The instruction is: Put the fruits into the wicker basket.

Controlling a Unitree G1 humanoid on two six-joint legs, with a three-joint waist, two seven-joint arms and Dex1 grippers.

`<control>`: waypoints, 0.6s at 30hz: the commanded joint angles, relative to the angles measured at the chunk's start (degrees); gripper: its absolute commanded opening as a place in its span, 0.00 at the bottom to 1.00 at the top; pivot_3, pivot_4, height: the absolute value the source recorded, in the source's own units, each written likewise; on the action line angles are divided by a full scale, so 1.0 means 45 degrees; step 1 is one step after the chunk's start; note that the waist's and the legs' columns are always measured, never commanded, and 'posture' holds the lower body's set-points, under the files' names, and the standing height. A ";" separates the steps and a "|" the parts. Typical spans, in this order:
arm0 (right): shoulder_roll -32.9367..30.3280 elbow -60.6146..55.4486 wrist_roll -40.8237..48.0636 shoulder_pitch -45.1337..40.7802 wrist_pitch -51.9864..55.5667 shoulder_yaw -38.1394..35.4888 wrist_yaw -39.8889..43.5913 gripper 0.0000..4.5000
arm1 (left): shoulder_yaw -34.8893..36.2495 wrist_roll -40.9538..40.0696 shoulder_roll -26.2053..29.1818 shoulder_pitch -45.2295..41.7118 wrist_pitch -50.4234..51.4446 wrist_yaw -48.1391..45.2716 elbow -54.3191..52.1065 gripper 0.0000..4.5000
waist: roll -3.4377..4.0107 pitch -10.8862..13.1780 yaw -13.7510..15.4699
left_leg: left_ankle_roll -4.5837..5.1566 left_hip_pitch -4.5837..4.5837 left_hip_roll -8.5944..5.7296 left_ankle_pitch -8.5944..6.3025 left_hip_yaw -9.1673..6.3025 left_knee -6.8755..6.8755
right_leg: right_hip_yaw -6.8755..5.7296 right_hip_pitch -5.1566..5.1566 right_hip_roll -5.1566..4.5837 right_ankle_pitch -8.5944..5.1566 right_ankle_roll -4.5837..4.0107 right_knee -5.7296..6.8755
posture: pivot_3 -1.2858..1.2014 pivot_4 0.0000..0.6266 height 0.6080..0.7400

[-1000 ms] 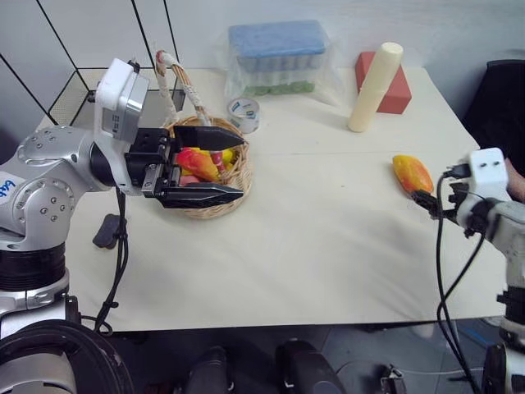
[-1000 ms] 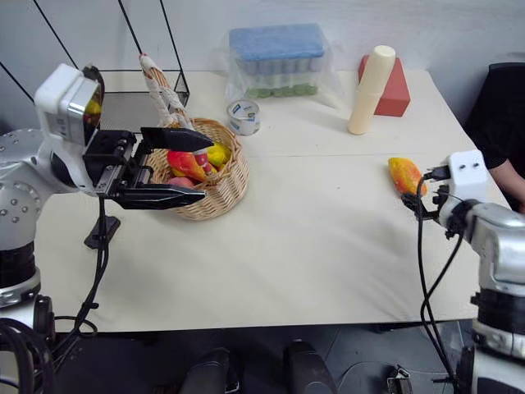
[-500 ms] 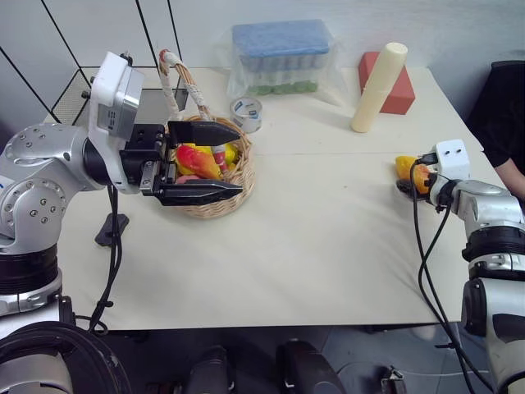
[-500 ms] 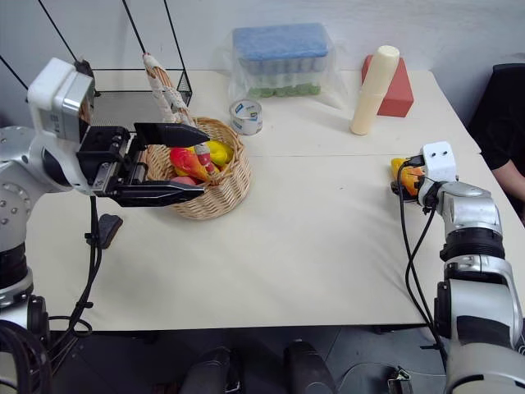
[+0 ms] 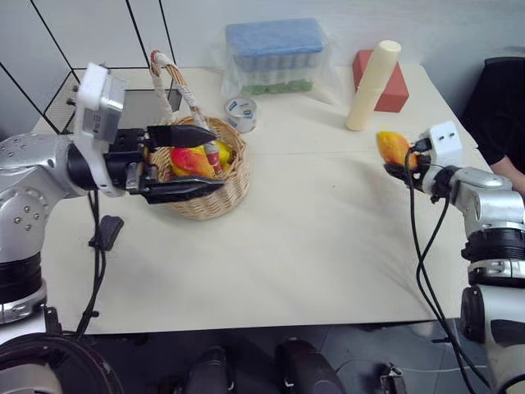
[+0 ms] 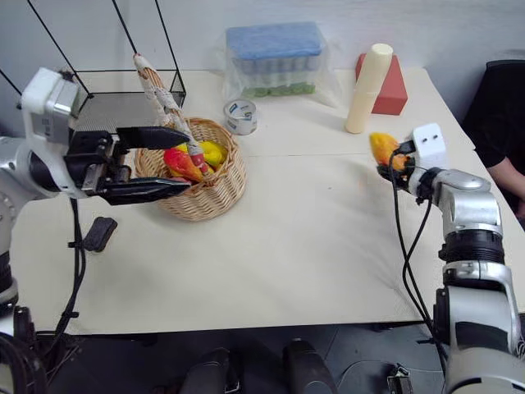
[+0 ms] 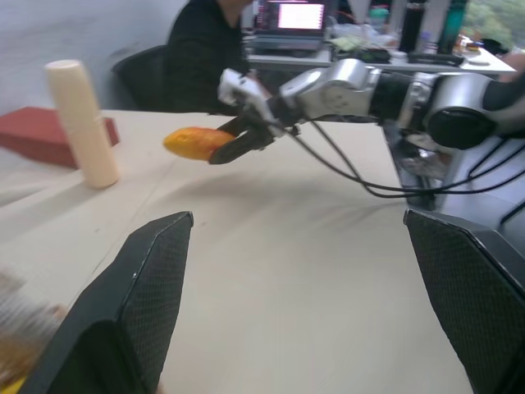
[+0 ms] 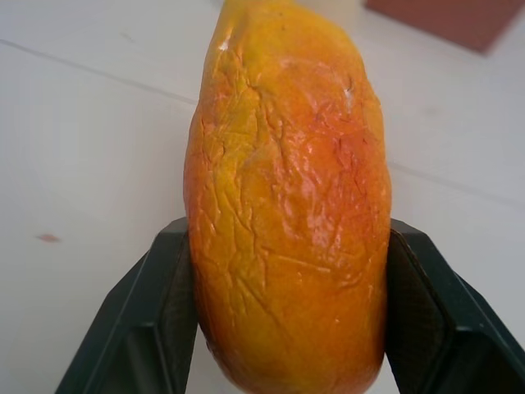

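An orange-yellow mango-like fruit (image 5: 392, 148) hangs just above the table at the right, with my right gripper (image 5: 400, 161) shut on it. In the right wrist view the fruit (image 8: 287, 205) sits squeezed between both black fingers (image 8: 164, 320). The wicker basket (image 5: 209, 203) stands at the left and holds several red and yellow fruits (image 5: 194, 161). Its arched handle (image 5: 168, 78) rises at the far side. My left gripper (image 5: 215, 160) is open, level, with its fingers over the basket's near-left rim and nothing between them.
A black wire mesh bin (image 5: 61, 103) stands at the back left. Behind the basket are a tape roll (image 5: 241, 113) and a blue-lidded plastic box (image 5: 275, 53). A cream cylinder (image 5: 371, 75) leans on a red block (image 5: 392, 89). A small black block (image 5: 105, 231) lies near the left edge. A person's dark sleeve (image 5: 500, 107) is at the right.
My right gripper has shut on the mango-like fruit, raised it off the table and carried it toward the middle. The left gripper has drifted a little to the left, still open.
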 commanded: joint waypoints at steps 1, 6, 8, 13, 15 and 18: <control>0.0946 -0.3587 0.1274 -0.0457 0.2235 0.0471 -0.0064 0.54 | 0.1327 0.0085 0.0740 0.0545 -0.0053 0.0059 0.0388 0.96 | 0.0000 0.0000 -0.0012 | -0.0001 0.0000 -0.0001 0.0000 -0.0002 0.0002 | -0.0001 -0.0001 -0.0004 0.0000 0.0000 0.0010 | 0.52 0.24 1.00; 0.2941 -0.3910 0.1227 -0.2286 0.3149 0.2102 -0.0301 0.54 | 0.2532 0.0083 0.1344 0.1579 -0.0040 0.0147 0.0926 0.96 | 0.0000 0.0001 0.0080 | -0.0001 -0.0012 -0.0022 -0.0003 -0.0010 0.0008 | -0.0011 -0.0026 -0.0034 0.0000 -0.0002 0.0024 | 0.52 0.24 1.00; 0.3919 -0.2993 0.0968 -0.3330 0.2656 0.2937 -0.0054 0.54 | 0.2910 0.0211 0.1505 0.1981 -0.0157 0.0199 0.1017 0.96 | -0.0001 0.0001 0.0094 | 0.0002 -0.0018 -0.0022 -0.0005 -0.0010 0.0008 | -0.0014 -0.0037 -0.0039 0.0000 -0.0004 0.0028 | 0.52 0.24 1.00; 0.5930 0.0836 -0.0175 -0.5634 0.0368 0.4427 0.0506 0.54 | 0.3462 -0.0082 0.1462 0.2432 -0.0125 0.0519 0.0424 0.96 | -0.0010 -0.0004 0.0061 | 0.0007 -0.0036 -0.0031 -0.0008 -0.0008 0.0010 | -0.0029 -0.0064 -0.0054 0.0001 -0.0007 0.0039 | 0.52 0.24 1.00; 0.6531 0.2620 -0.0562 -0.6394 -0.0681 0.4577 0.0626 0.54 | 0.3599 -0.0231 0.1351 0.2602 -0.0080 0.0728 0.0019 0.96 | -0.0015 -0.0007 0.0074 | 0.0009 -0.0043 -0.0035 -0.0009 -0.0007 0.0009 | -0.0032 -0.0075 -0.0061 0.0002 -0.0008 0.0044 | 0.52 0.24 1.00; 0.7131 0.4901 -0.0906 -0.7368 -0.2032 0.4387 0.0607 0.70 | 0.3766 -0.0479 0.1194 0.2849 -0.0025 0.1042 -0.0506 0.96 | -0.0023 -0.0010 0.0054 | 0.0018 -0.0057 -0.0041 -0.0014 -0.0012 0.0008 | -0.0042 -0.0076 -0.0072 0.0002 -0.0008 0.0051 | 0.52 0.24 1.00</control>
